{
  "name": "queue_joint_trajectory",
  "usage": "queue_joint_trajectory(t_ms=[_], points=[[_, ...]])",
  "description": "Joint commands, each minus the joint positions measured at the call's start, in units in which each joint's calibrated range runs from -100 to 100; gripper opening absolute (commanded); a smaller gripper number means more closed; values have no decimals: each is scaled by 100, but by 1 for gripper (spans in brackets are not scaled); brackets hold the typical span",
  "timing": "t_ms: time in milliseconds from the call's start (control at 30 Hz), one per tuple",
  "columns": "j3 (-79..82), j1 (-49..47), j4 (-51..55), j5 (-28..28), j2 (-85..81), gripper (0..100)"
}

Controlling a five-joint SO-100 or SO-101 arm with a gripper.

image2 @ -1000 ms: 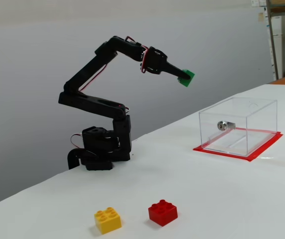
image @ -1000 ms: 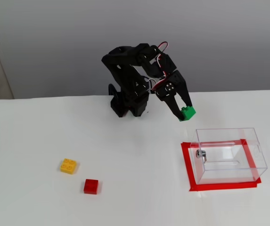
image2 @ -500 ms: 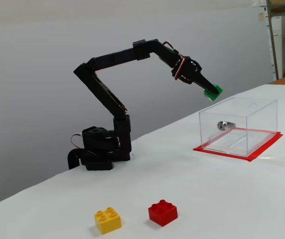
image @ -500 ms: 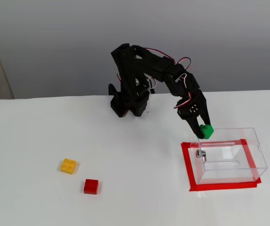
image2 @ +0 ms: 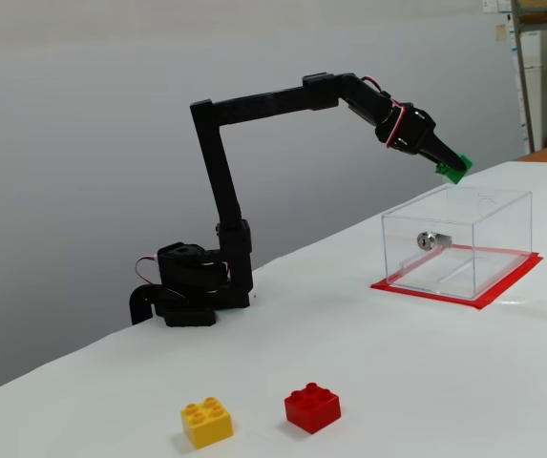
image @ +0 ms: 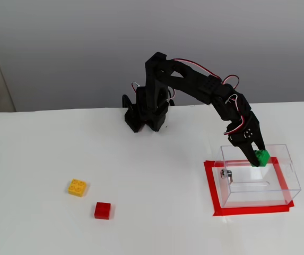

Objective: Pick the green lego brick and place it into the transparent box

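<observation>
Transparent box [image: 280,183] [image2: 502,250] sits on red tape [image: 210,188]; no brick rests inside it. Green lego brick [image: 260,158] [image2: 453,169] pinched between the fingers [image: 250,154], above the box's open top (clear of the rim in the side view). One yellow brick [image: 77,187], one red brick [image: 102,210] on the counter [image: 152,170].

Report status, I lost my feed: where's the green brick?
Gripper shut on green lego brick. Brick in the air above the transparent box, not released. Nothing in the way; yellow brick and red brick far off.
</observation>
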Motion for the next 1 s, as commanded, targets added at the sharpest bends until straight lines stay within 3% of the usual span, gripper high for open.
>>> queue_joint_trajectory(t_ms=[0, 300, 500, 567, 967], points=[[-442, -96, -9, -12, 134, 3], [-397, -207, 0, 9, 372, 4], [-369, -192, 8, -1, 431, 29], [-387, -192, 8, -7, 431, 33], [-369, -148, 8, -7, 346, 33]])
